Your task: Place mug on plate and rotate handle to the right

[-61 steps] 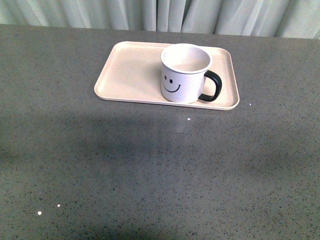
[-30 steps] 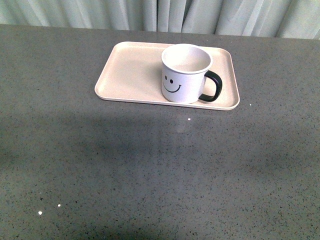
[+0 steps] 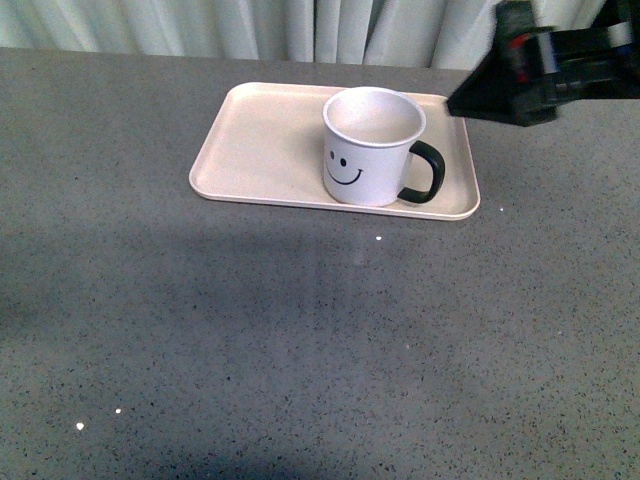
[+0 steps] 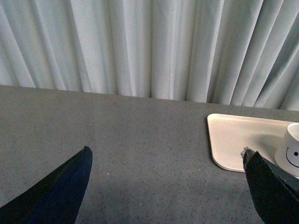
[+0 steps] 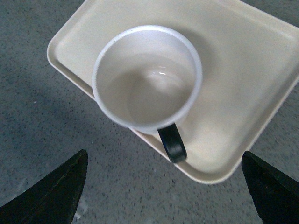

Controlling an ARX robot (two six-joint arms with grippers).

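A robot test bench, by the look of it. The work surface was a broad grey countertop [image 3: 300, 340] flecked with dark and pale specks like polished stone. It ran back to a wall of pale, pleated curtains [image 4: 140, 46] that hung down to its far edge and closed off the view behind, a plain backdrop of the kind seen in a lab or a demonstration booth. A black robot arm [image 3: 545, 65] reached in over the far right of the counter. The household touches were a pinkish-beige plate [image 3: 260, 140] and a smiley-faced white mug [image 3: 365, 165] standing on it, set out like props.
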